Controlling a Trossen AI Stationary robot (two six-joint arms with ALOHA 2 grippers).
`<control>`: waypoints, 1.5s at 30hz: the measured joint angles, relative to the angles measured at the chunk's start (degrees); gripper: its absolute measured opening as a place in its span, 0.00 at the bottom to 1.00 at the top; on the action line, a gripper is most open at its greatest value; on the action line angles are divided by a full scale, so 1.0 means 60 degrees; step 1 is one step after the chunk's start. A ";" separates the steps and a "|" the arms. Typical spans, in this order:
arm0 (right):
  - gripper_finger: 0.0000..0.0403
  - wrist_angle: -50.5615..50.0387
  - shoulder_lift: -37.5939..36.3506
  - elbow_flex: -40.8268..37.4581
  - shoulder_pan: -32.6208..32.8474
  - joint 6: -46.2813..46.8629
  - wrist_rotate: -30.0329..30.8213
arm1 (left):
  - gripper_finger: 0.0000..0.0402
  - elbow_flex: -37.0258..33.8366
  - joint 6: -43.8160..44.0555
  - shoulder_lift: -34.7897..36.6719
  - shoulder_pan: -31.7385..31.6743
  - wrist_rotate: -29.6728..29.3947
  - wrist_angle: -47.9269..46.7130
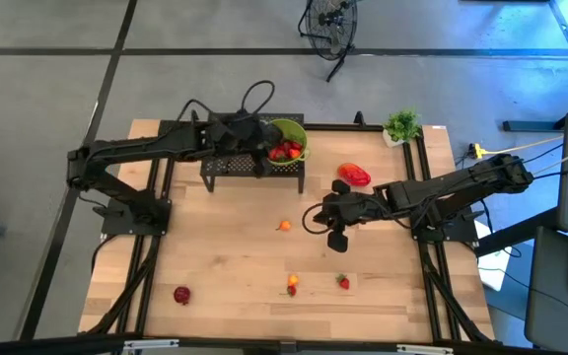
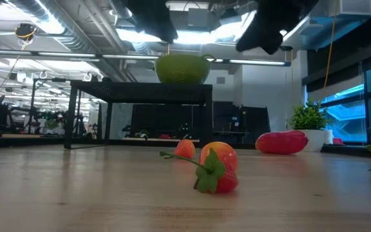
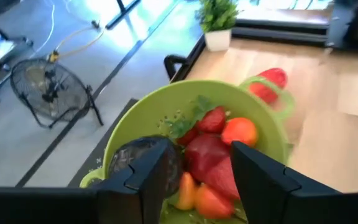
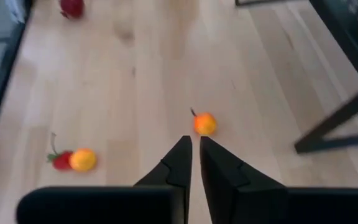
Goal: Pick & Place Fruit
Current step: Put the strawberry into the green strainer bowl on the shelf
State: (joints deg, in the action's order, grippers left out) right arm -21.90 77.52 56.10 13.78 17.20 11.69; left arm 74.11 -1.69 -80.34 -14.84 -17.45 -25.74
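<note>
**Right pincer lining up on the loose orange fruit; left pincer over the bowl**

Left pincer (image 3: 194,177) hangs over the lime-green handled plastic bowl (image 1: 295,131), which sits on the black wire rack (image 1: 252,166) at the far edge of the light wooden tabletop (image 1: 235,256). Its fingers stand parted with nothing between them. The bowl already holds several red and orange pieces (image 3: 213,155) plus a dark roundish one under the near finger.

Right pincer (image 4: 195,149) hovers above mid-tabletop, fingers almost together, only a thin slit between the tips, gripping nothing. The small round orange fruit with a stem (image 4: 204,123) lies just ahead of the tips, apart from them.

Fruit on the tabletop:
- glossy red oblong piece (image 1: 353,175), near the rack and the small potted plant (image 1: 401,125)
- orange-and-red pair lying touching (image 4: 73,160), near front
- small red strawberry-like piece (image 1: 343,282), near front
- dark red piece (image 1: 181,294), front left corner

Doing the step well, as I judge it: the target looks to be the round orange fruit. Open the right fingers wide before descending; as they stand they would just knock it away. Centre the fruit between the fingers, come down vertical, close gently since it is round and will roll or squirt out. Keep the left arm clear of the bowl mouth before the right arm carries over.
</note>
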 joint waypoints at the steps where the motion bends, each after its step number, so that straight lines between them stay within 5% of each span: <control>1: 0.09 0.0170 0.0000 0.0000 0.0000 -0.0053 -0.0065 | 0.41 0.0000 -0.0003 0.0149 0.0086 -0.0007 -0.0062; 12: 0.10 0.1933 0.0410 0.0000 0.0000 -0.0520 -0.0097 | 0.36 0.0000 0.1159 0.1503 0.1490 -0.0149 -0.2310; 18: 0.12 0.2104 0.0831 0.0000 0.0019 -0.0442 -0.0922 | 0.34 -0.0413 0.2173 0.1559 0.2675 -0.0354 -0.3294; 38: 0.39 0.1842 0.1286 0.0007 0.1624 -0.1368 -0.1640 | 0.29 -0.3201 0.5170 0.1559 0.5235 -0.0145 -0.3140; 45: 0.48 0.0314 0.1286 0.0007 0.2045 0.0834 -0.1630 | 0.29 -0.3835 0.6226 0.1559 0.5685 -0.0142 -0.3105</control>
State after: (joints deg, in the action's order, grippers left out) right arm -20.01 85.23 56.14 26.05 22.21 1.91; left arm 51.10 35.66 -70.98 19.27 -18.31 -44.38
